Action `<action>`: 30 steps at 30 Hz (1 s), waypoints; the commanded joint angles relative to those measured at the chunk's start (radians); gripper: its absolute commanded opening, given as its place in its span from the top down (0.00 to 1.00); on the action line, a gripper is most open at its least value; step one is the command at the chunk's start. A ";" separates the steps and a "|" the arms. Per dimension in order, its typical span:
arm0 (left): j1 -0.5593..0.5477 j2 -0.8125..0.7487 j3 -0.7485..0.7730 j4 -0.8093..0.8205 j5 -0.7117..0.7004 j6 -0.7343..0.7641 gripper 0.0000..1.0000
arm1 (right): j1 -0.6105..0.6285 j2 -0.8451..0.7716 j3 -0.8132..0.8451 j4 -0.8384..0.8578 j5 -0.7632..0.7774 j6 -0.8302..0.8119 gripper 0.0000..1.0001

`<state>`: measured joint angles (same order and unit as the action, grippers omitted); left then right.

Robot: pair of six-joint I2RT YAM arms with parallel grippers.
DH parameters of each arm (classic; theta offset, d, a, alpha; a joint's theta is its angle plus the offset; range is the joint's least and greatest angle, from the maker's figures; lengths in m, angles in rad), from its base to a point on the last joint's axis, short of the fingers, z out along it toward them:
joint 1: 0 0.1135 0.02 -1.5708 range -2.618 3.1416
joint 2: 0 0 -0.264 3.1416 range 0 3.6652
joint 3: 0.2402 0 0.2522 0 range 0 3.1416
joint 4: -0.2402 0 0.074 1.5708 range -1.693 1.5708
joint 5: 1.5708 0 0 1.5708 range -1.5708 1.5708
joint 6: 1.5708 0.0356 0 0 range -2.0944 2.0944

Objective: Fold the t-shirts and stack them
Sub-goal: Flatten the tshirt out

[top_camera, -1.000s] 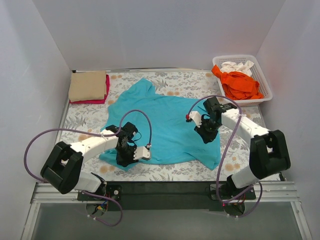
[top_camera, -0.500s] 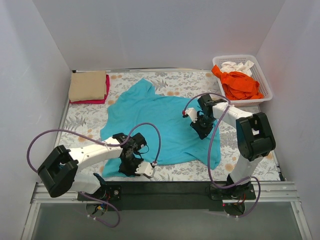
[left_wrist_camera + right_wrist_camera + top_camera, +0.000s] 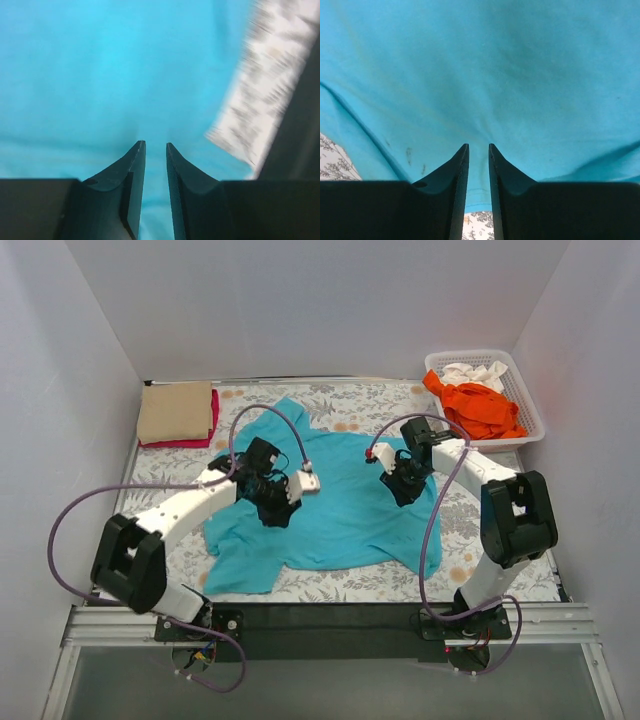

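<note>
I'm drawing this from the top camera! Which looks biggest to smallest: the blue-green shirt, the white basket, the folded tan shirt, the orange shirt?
1. the turquoise t-shirt, spread out, by far largest
2. the white basket
3. the folded tan shirt and the crumpled orange shirt: about alike, too close to rank

My overhead camera looks down from above and behind the arms, taking in the whole worktop [image 3: 385,408]. The wrist cameras sight along the left pincer [image 3: 155,145] and right pincer [image 3: 478,146], close over the teal shirt [image 3: 345,505], which all three views share.
</note>
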<state>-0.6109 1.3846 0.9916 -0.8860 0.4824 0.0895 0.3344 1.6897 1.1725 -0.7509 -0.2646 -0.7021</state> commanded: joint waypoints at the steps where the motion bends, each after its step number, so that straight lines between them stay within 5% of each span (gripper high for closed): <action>1: 0.135 0.151 0.093 0.186 -0.007 -0.258 0.77 | -0.003 0.076 0.009 0.002 0.002 0.026 0.75; 13: 0.374 0.591 0.333 0.265 -0.148 -0.419 0.81 | -0.018 0.379 0.294 0.146 0.129 0.081 0.77; 18: 0.450 0.718 0.518 0.197 -0.137 -0.484 0.81 | -0.029 0.345 0.440 0.081 0.120 0.017 0.67; 24: 0.451 0.671 0.495 0.180 -0.064 -0.496 0.80 | -0.032 0.029 0.280 -0.100 0.033 -0.042 0.60; 30: 0.451 0.634 0.407 0.197 -0.070 -0.478 0.80 | 0.038 -0.111 0.000 -0.131 0.019 0.067 0.74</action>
<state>-0.1543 2.0609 1.4567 -0.6491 0.4263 -0.4011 0.3286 1.5719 1.3025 -0.8089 -0.2146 -0.7006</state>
